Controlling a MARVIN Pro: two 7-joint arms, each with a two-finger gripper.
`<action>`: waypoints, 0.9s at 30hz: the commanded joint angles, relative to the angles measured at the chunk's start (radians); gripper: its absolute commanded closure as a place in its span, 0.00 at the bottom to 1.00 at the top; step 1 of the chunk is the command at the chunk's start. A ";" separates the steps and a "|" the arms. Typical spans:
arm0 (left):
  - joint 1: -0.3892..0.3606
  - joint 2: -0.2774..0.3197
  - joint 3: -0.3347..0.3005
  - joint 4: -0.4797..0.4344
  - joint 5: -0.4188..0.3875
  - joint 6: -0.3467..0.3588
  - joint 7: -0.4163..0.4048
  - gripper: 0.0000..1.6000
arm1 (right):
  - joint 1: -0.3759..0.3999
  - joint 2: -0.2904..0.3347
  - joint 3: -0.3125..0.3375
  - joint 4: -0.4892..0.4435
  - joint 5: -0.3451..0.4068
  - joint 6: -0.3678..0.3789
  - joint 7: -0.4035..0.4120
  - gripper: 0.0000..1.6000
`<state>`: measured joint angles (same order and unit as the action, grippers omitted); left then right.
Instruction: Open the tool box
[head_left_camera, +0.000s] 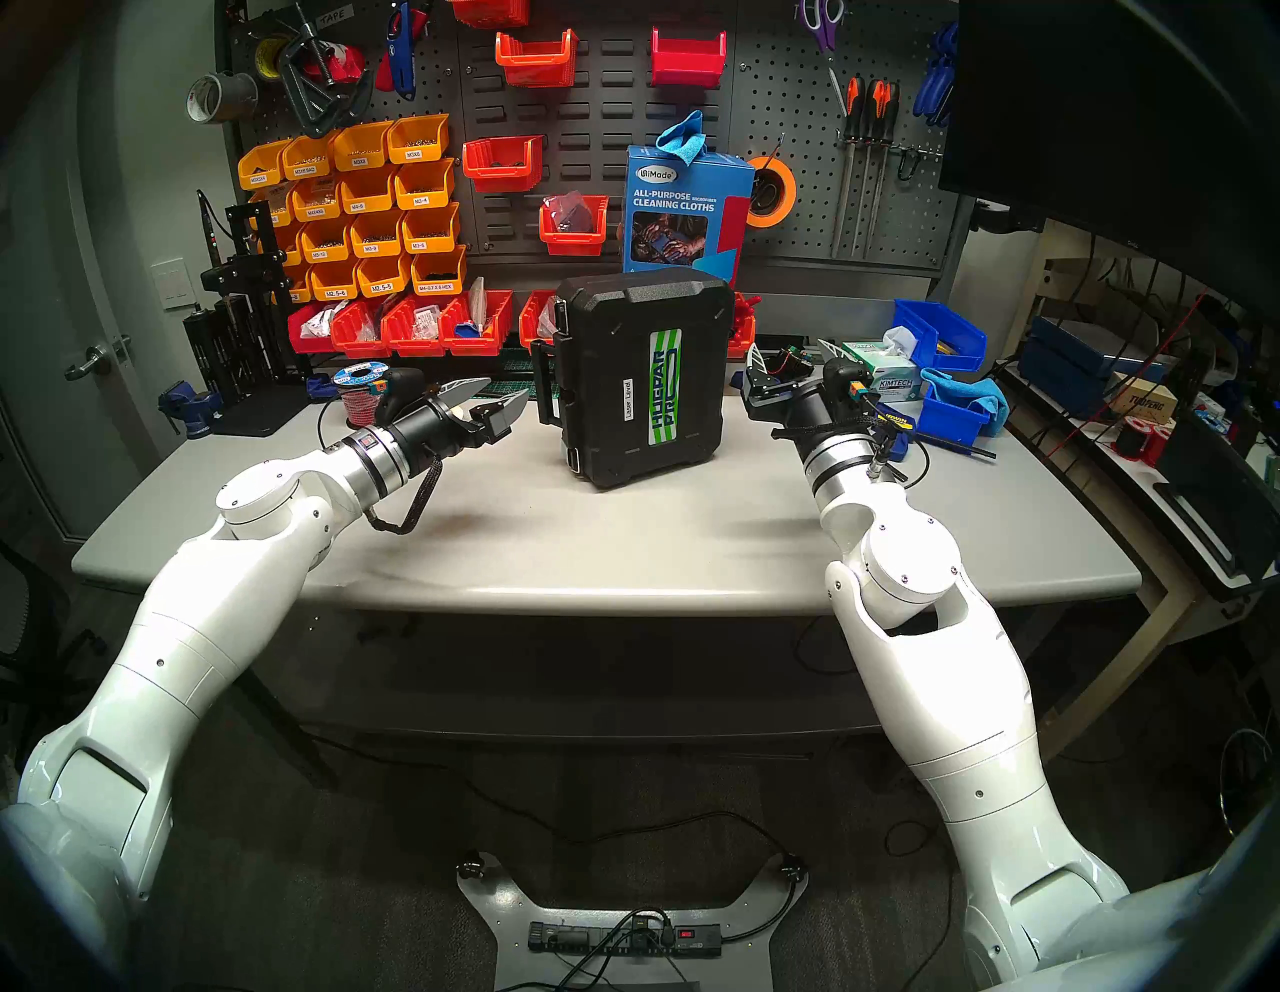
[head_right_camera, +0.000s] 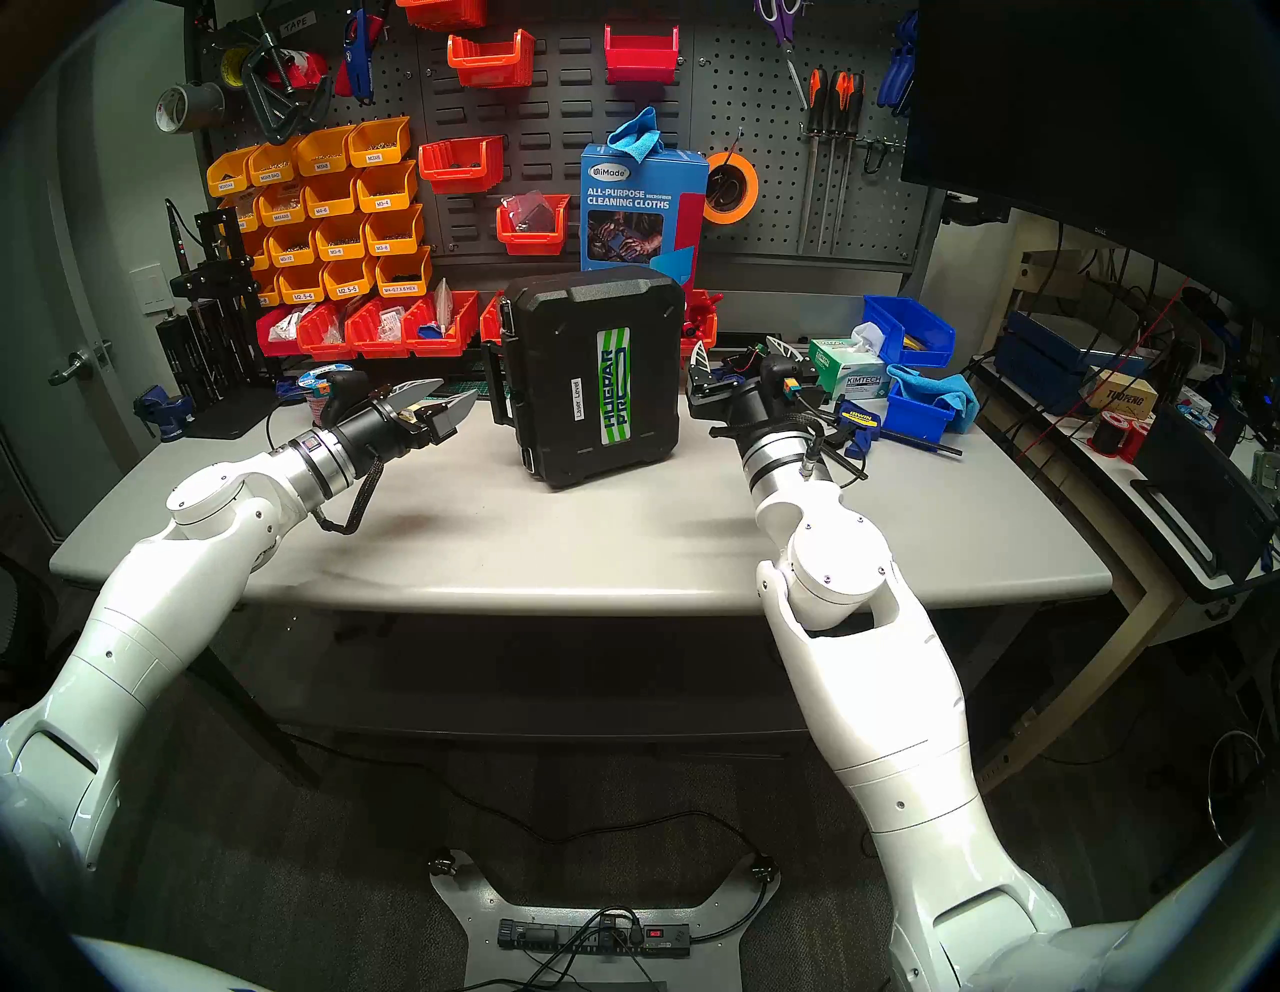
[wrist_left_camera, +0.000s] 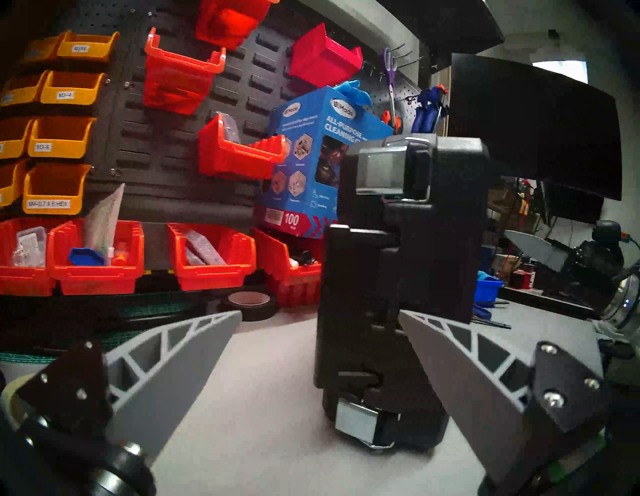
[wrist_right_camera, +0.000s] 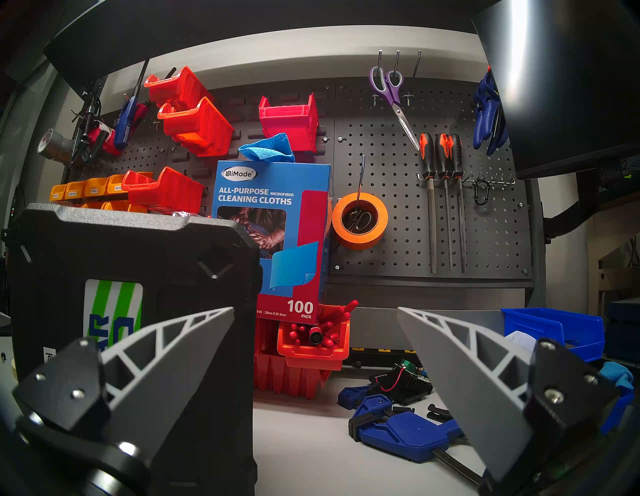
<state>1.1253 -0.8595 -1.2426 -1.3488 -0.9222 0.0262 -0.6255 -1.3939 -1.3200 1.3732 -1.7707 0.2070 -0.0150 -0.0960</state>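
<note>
The black tool box (head_left_camera: 623, 388) (head_right_camera: 554, 360) stands upright on one end in the middle of the grey table (head_left_camera: 554, 540), its green-and-white sticker (head_left_camera: 665, 384) facing me. It is closed. Its handle (wrist_left_camera: 346, 277) and two silver latches, upper (wrist_left_camera: 381, 169) and lower (wrist_left_camera: 356, 421), face left. My left gripper (head_left_camera: 505, 395) (head_right_camera: 457, 391) (wrist_left_camera: 318, 313) is open and empty, level with the handle and a short gap left of it. My right gripper (head_left_camera: 796, 353) (head_right_camera: 742, 350) (wrist_right_camera: 315, 308) is open and empty, just right of the box (wrist_right_camera: 138, 249).
A blue cleaning-cloths box (head_left_camera: 686, 208) stands right behind the tool box. Red bins (head_left_camera: 415, 325) line the back edge. Blue bins (head_left_camera: 938, 332), a tissue box (head_left_camera: 886, 370) and a blue clamp (wrist_right_camera: 398, 429) crowd the right. A tape roll (wrist_left_camera: 249, 301) lies back left.
</note>
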 joint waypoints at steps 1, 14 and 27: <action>-0.101 -0.051 0.000 0.061 -0.008 -0.037 -0.109 0.00 | 0.006 -0.001 -0.001 -0.014 -0.001 -0.003 0.002 0.00; -0.230 -0.121 0.007 0.264 0.070 -0.090 -0.278 0.00 | 0.006 -0.001 -0.001 -0.014 -0.001 -0.003 0.002 0.00; -0.355 -0.195 0.048 0.477 0.186 -0.188 -0.406 0.00 | 0.005 0.000 -0.001 -0.015 0.000 -0.003 0.002 0.00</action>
<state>0.8839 -1.0043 -1.2134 -0.9603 -0.7773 -0.1020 -0.9731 -1.3940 -1.3200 1.3732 -1.7713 0.2070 -0.0150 -0.0962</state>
